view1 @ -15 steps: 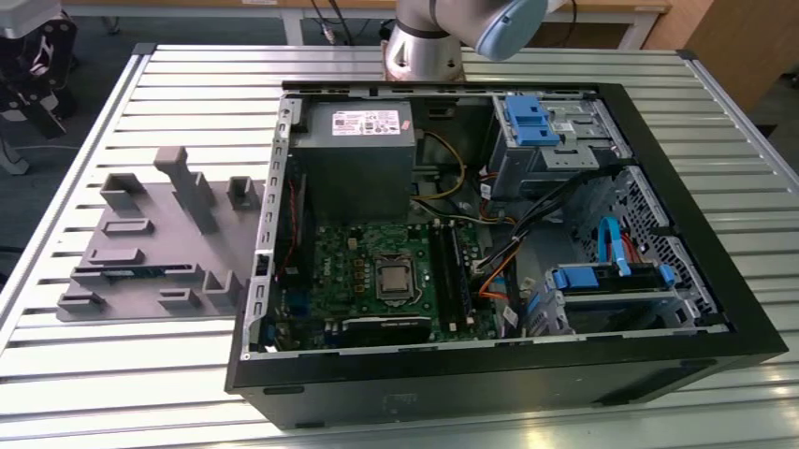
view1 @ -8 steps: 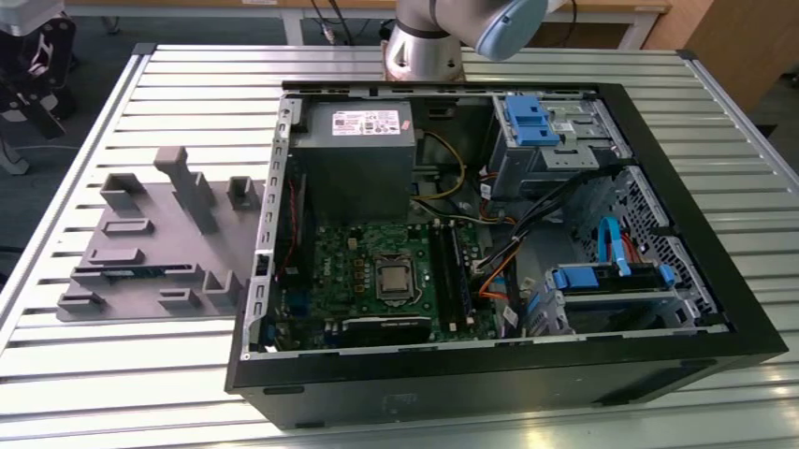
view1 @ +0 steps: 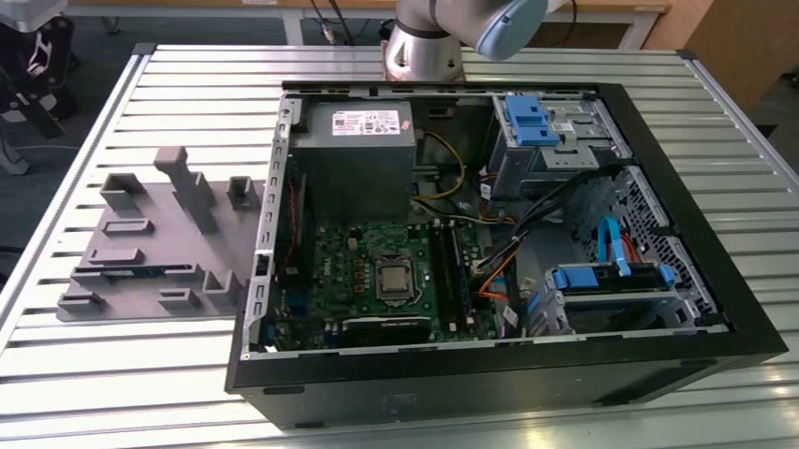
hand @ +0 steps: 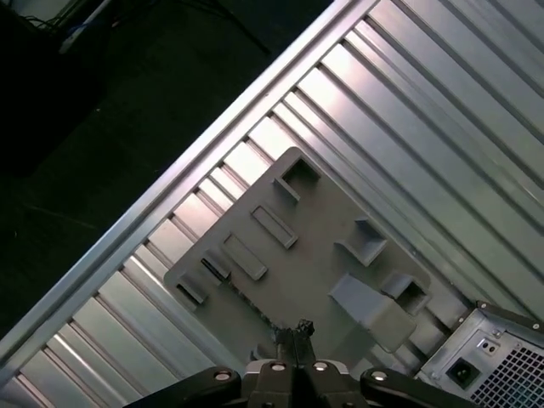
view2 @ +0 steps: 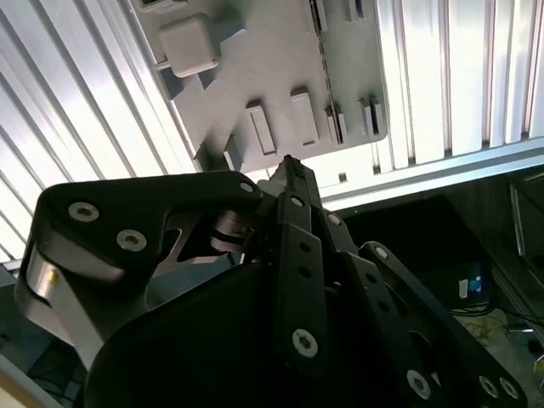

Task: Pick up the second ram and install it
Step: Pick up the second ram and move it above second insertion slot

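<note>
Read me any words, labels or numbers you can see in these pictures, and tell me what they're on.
Nothing can be quoted.
Pale label on the power supply: print too small to read.
Motherboard markings: too small to read.
Grey holder tray: no print seen.

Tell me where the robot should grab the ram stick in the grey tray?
Probably by its long top edge, near the middle, pinching the two flat faces and coming straight down from above. The ram stick seems to stand on edge in a slot of the grey tray, so only that upper edge is free.
</note>
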